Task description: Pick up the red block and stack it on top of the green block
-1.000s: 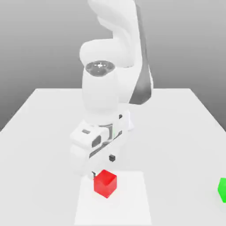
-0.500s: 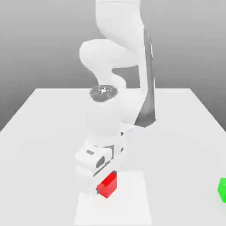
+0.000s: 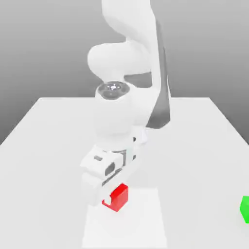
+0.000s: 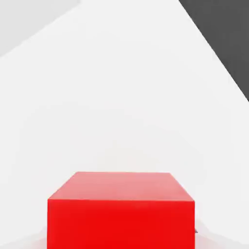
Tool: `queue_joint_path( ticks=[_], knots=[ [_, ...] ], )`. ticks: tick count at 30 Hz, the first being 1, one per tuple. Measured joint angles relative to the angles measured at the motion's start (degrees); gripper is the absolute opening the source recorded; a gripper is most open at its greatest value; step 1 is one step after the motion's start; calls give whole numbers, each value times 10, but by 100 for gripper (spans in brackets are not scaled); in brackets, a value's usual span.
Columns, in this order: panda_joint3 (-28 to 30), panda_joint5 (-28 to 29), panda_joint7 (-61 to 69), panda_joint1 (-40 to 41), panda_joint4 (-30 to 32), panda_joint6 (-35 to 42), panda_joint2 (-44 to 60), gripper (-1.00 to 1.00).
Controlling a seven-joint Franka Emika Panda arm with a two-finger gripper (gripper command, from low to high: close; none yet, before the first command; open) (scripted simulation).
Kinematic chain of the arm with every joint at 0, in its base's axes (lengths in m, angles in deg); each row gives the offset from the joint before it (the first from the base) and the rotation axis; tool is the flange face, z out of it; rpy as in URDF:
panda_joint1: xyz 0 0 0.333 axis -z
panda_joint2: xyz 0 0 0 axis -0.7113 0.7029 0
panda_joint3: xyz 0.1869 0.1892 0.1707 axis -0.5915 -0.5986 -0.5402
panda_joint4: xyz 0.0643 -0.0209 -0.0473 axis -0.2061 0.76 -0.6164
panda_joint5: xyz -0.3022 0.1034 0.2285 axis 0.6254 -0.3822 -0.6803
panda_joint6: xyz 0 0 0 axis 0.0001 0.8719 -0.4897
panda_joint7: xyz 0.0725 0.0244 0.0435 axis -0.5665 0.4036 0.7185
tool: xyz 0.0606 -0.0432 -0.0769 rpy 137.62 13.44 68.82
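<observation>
Red block (image 3: pixel 118 197) near table (image 3: pixel 194 146) front edge, clamped in end effector (image 3: pixel 113 197); fingers hidden behind hand. Green block (image 3: pixel 245 209) at front right corner in the exterior view, cut off by frame. Open table between blocks.

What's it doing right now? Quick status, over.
Gripper shut on the red block. Green block sits apart at the exterior view's right edge. Table between them bare.

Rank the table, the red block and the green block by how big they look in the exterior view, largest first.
1. The table, by far the largest.
2. The red block and the green block: unranked. The hand hides part of the red one, and the picture edge cuts off the green one.
</observation>
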Motion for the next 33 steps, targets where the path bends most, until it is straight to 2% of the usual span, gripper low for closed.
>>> queue_joint_path(
  ticks=[8,10,15,26,30,31,33],
  knots=[
    [3,48,-30,5,9,46,-49,-100],
    [-20,61,-11,0,-13,62,-45,-100],
    [-69,78,64,-88,-84,103,-19,-100],
    [-210,68,269,-203,-242,182,67,-100],
    [-219,79,277,-216,-257,127,138,-100],
    [-218,81,276,-217,-258,114,153,100],
    [-218,81,276,-217,-258,114,153,100]
  ],
)
